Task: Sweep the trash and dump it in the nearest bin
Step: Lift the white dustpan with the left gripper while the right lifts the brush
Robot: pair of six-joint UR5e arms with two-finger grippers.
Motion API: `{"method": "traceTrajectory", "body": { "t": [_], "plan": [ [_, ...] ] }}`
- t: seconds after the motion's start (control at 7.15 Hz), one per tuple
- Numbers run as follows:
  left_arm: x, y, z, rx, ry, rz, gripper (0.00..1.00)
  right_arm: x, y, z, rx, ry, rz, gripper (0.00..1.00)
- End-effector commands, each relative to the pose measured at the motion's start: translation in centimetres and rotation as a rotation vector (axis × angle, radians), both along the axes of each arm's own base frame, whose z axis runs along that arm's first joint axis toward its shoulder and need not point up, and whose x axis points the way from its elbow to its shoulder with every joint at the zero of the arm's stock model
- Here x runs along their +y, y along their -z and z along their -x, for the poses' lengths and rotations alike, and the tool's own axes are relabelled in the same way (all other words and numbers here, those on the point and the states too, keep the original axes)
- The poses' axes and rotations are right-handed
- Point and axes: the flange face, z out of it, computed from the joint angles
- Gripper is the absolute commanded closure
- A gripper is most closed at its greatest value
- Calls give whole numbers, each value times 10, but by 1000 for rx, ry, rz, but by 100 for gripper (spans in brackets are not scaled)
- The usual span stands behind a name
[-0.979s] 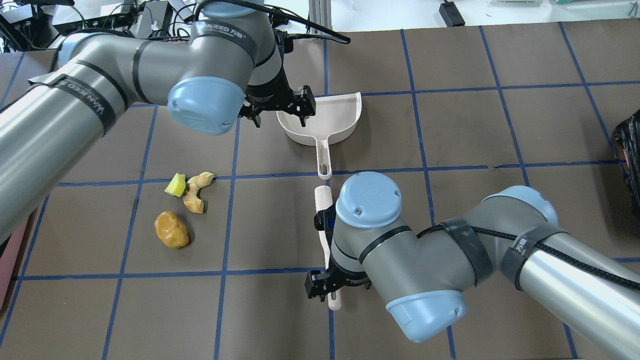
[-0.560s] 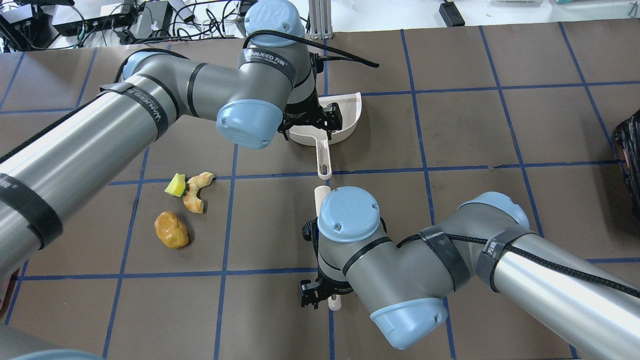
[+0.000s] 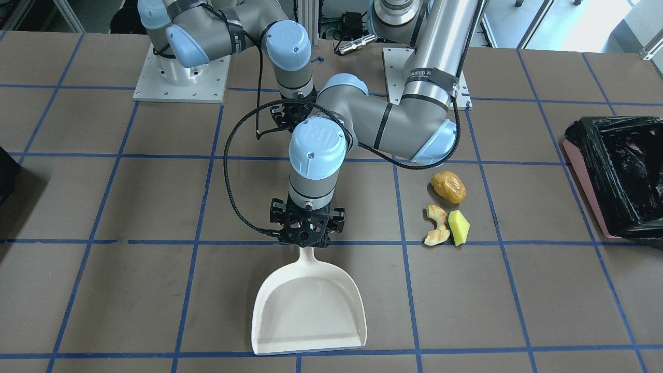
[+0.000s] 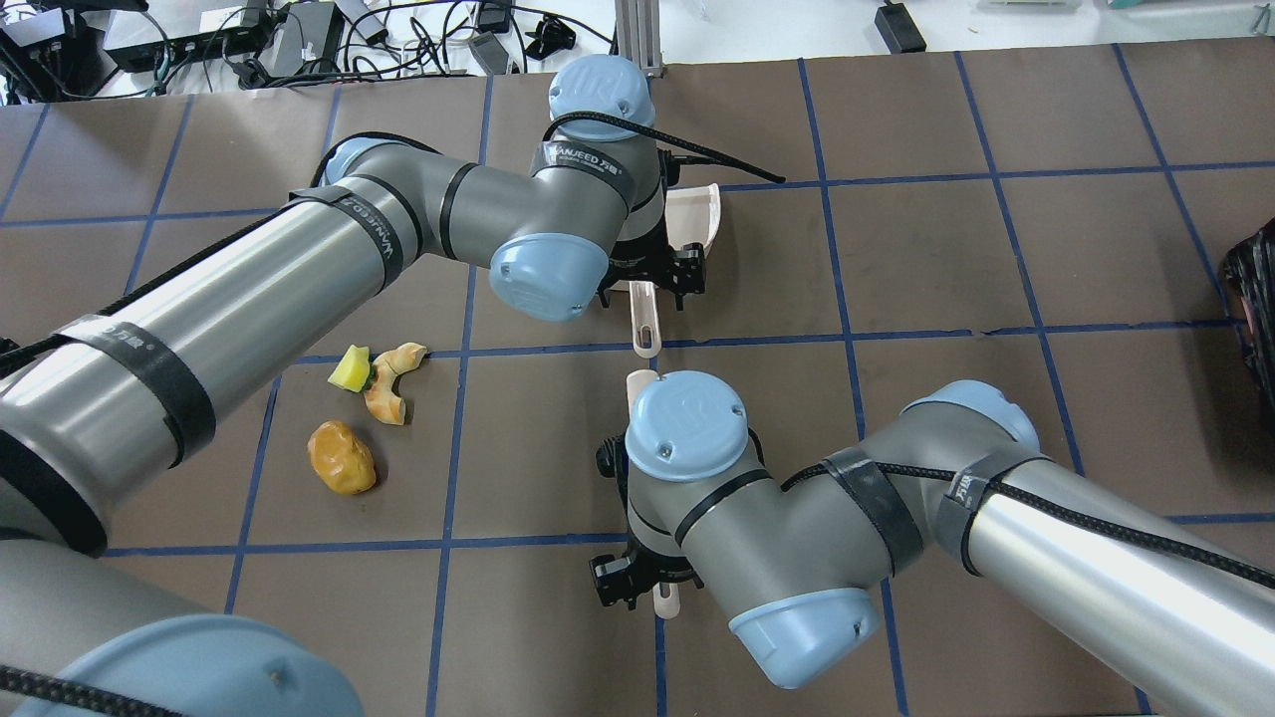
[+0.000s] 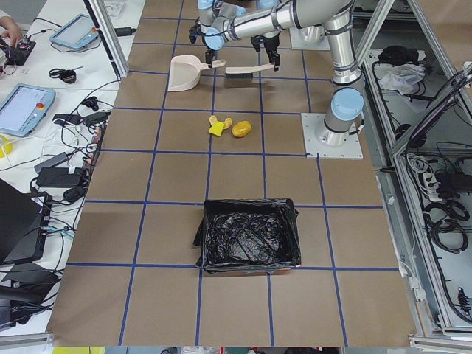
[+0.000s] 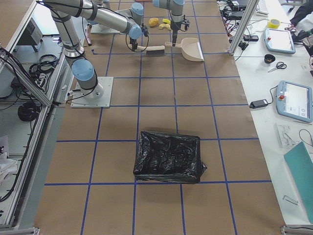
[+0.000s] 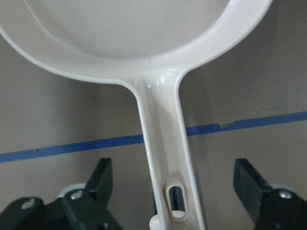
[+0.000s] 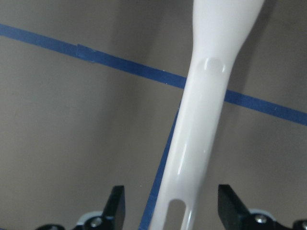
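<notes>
The trash lies together on the mat: a brown-orange lump, a tan peel and a yellow-green wedge. The pink bin with its black bag stands off to that side, beyond the trash. My left gripper is open and straddles the handle of the cream dustpan, one finger on each side, not touching. My right gripper is open and straddles the white brush handle. The brush bristles are hidden under the right arm in the overhead view.
A second black-lined bin stands at the table's other end, its edge showing in the overhead view. The dustpan and the brush handle lie end to end, right of the trash. Both arms crowd the table's middle.
My left gripper moved from over the dustpan's bowl back to its handle. My right gripper shifted slightly left along the brush handle. Both stayed open; the trash has not moved.
</notes>
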Motion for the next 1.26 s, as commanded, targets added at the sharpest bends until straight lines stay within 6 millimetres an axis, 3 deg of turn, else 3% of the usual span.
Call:
{"method": "traceTrajectory", "body": {
  "t": [0.0,0.14,0.28,0.42,0.56,0.7,0.98,1.12],
  "plan": [
    [1,12,1,-9,11,-28,10,0,1,0,1,-1,0,54],
    [2,11,4,19,6,-39,18,-1,1,-1,-1,-1,3,65],
    [4,10,7,40,4,-49,19,-1,0,-1,-2,-1,4,75],
    [6,12,6,34,3,-66,35,-1,0,0,0,-3,1,87],
    [8,15,5,25,6,-89,65,1,0,1,6,-3,-6,94],
    [13,15,3,11,5,-126,64,2,1,2,13,-2,-15,94],
    [14,6,4,19,5,-123,100,9,-6,9,32,6,-45,98],
    [12,0,5,32,-4,-115,100,16,-18,18,51,19,-73,100]
  ]
}}
